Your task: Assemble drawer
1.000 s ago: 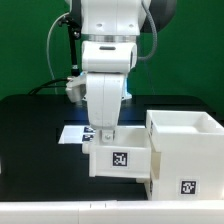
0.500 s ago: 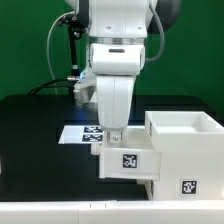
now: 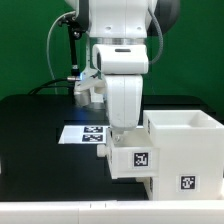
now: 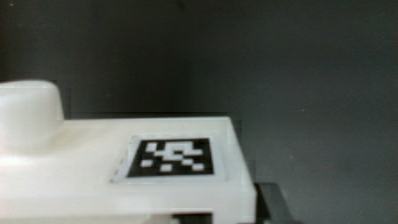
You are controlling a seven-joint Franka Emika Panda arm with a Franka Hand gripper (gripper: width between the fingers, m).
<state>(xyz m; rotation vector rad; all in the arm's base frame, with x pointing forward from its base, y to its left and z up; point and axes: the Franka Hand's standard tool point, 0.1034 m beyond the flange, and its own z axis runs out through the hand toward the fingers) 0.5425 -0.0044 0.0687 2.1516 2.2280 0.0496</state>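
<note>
My gripper (image 3: 122,137) is shut on a small white drawer tray (image 3: 136,161) with a black-and-white tag on its front. It holds the tray low over the table, and the tray's right end is against or partly inside the large white casing (image 3: 186,148) at the exterior view's right. The casing is open at the top and carries its own tag low on its front. In the wrist view the tray (image 4: 107,190) fills the lower half with its tag (image 4: 175,158), a rounded white knob (image 4: 29,112) beside it, and one dark finger (image 4: 279,203) at its edge.
The marker board (image 3: 82,133) lies flat on the black table (image 3: 40,140) behind and to the left of the tray. The arm's body stands over the middle. A green wall closes the back, and the table's front edge is white.
My gripper has carried the tray to the exterior view's right, a little further, still up against the casing. The marker board is more uncovered now.
</note>
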